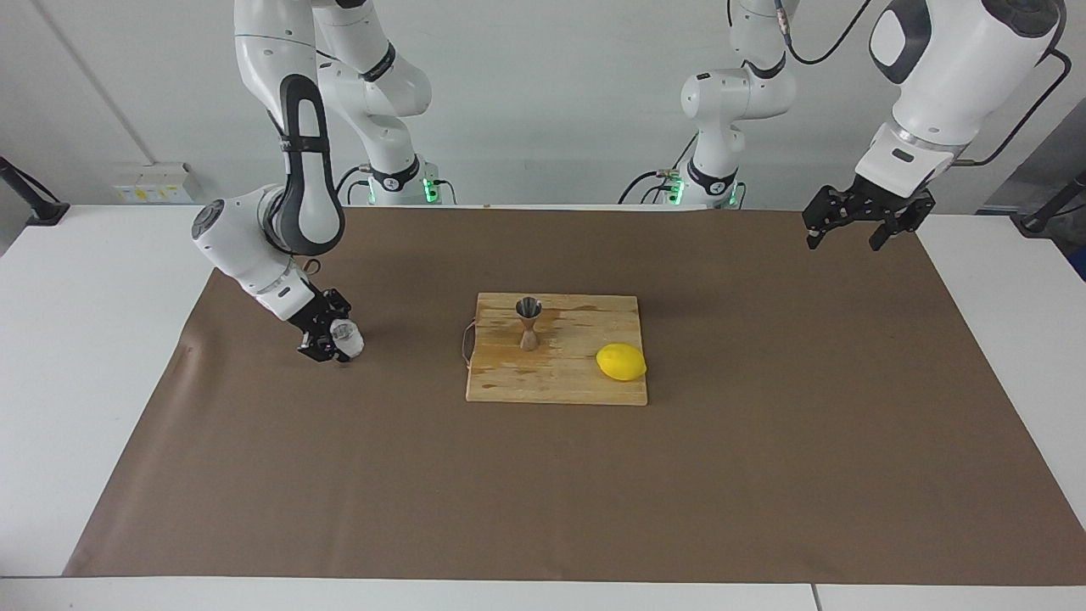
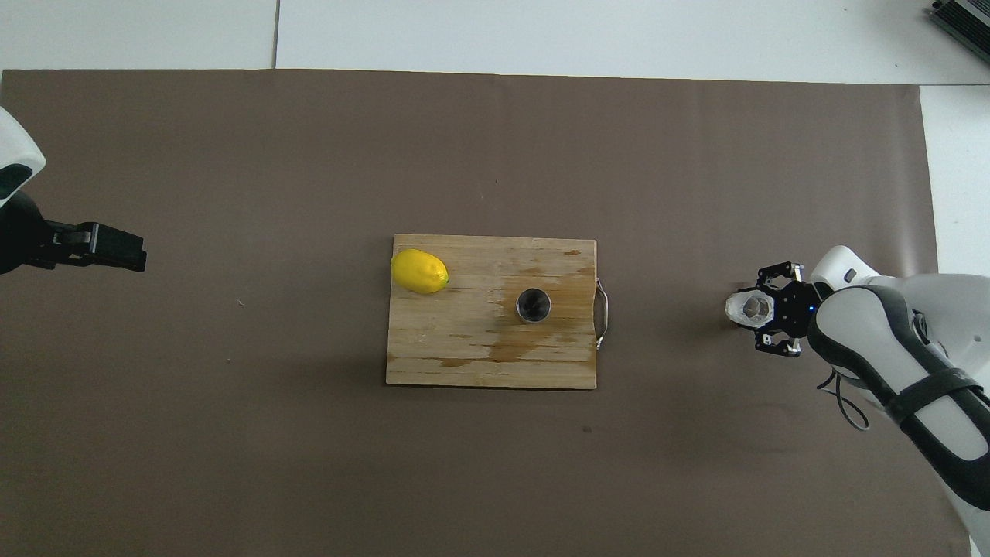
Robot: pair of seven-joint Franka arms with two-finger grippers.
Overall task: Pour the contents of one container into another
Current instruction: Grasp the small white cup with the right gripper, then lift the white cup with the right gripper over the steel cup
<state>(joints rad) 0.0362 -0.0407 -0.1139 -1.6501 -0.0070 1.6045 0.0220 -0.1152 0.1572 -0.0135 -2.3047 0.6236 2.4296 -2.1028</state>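
Gripping upright glass (image 1: 348, 338), right gripper (image 1: 329, 344)

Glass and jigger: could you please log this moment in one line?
right gripper at glass on mat | jigger upright on board | lemon beside | left gripper waits

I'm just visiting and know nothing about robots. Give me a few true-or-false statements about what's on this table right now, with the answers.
1. The lemon lies on the wooden board. True.
2. The metal jigger lies tipped on its side. False: it stands upright on the board.
3. The right gripper is at the glass, off the board. True.
4. The left gripper holds the lemon. False: it is empty, over the brown mat.
5. The glass stands on the board. False: it is beside it.
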